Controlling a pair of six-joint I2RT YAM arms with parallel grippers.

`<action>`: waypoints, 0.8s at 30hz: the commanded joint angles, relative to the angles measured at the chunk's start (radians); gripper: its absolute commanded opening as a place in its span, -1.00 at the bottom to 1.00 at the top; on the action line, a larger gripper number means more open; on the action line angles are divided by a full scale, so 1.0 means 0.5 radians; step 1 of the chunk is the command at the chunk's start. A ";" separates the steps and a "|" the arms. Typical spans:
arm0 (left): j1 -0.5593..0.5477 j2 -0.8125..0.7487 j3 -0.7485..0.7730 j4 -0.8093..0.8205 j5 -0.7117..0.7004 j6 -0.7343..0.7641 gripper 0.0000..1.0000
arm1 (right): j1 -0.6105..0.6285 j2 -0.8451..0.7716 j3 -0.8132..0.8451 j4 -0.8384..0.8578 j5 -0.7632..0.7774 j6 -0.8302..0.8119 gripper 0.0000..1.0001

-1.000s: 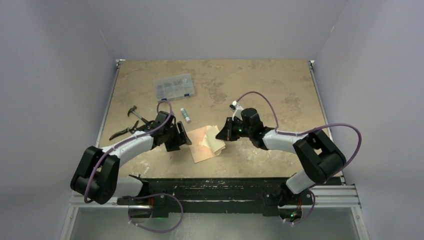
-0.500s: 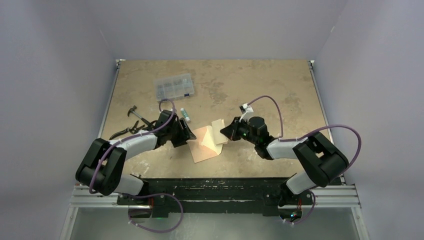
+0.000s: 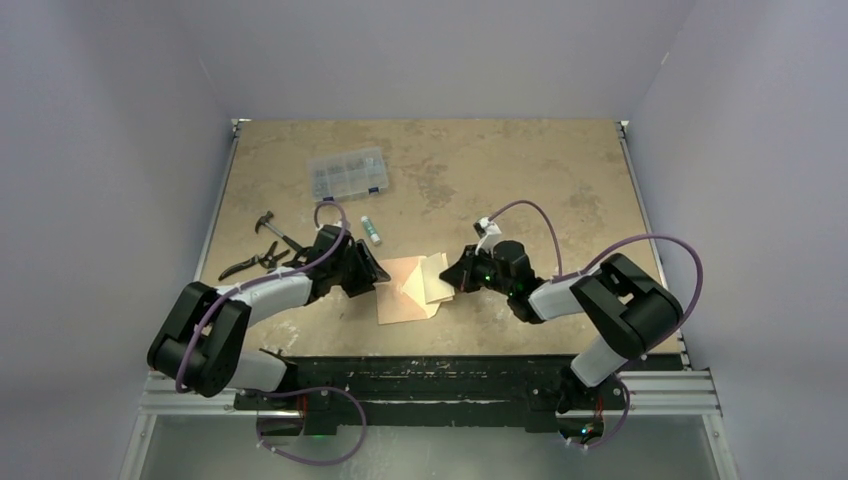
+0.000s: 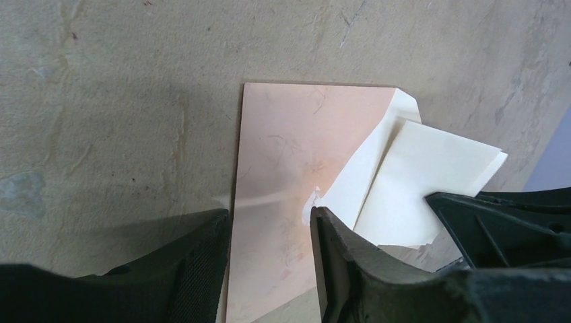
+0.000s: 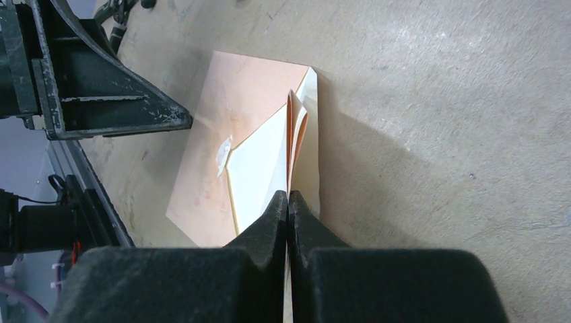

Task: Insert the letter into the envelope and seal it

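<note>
Fingers on the right arm [image 5: 259,232] are clenching the edge of the folded, cream-faced letter [image 4: 431,175], holding it tilted up just ahead of their tips over the cream flap [image 4: 357,168] of the envelope [image 4: 289,134], which is resting flat on the table [image 4: 121,101] under the spread, empty fingers on the left arm [image 4: 195,262].

Tan mottled table [image 3: 520,160]. Clear plastic compartment box [image 3: 347,172] at far left, lid shut. Small glue stick [image 3: 372,230] lying flat nearer the middle, well apart from the box. Hammer [image 3: 272,226] and black-handled pliers [image 3: 250,263] close together by the left edge.
</note>
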 commanded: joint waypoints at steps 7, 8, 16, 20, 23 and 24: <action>-0.057 0.145 -0.046 -0.137 0.019 -0.123 -0.15 | 0.048 0.070 0.060 -0.100 0.104 0.293 -1.00; -0.063 0.147 -0.049 -0.129 0.019 -0.134 -0.15 | 0.048 0.074 0.091 -0.176 0.142 0.343 -1.00; -0.078 0.103 -0.070 -0.061 -0.079 -0.261 -0.19 | 0.048 0.095 0.221 -0.467 0.248 0.535 -1.00; -0.078 0.094 -0.073 -0.013 -0.118 -0.308 -0.25 | 0.048 0.018 0.182 -0.483 0.288 0.566 -1.00; -0.078 0.087 -0.093 0.011 -0.140 -0.351 -0.32 | 0.048 -0.010 0.144 -0.411 0.318 0.598 -1.00; -0.078 0.076 -0.101 0.012 -0.153 -0.369 -0.33 | 0.048 -0.031 0.119 -0.355 0.337 0.601 -1.00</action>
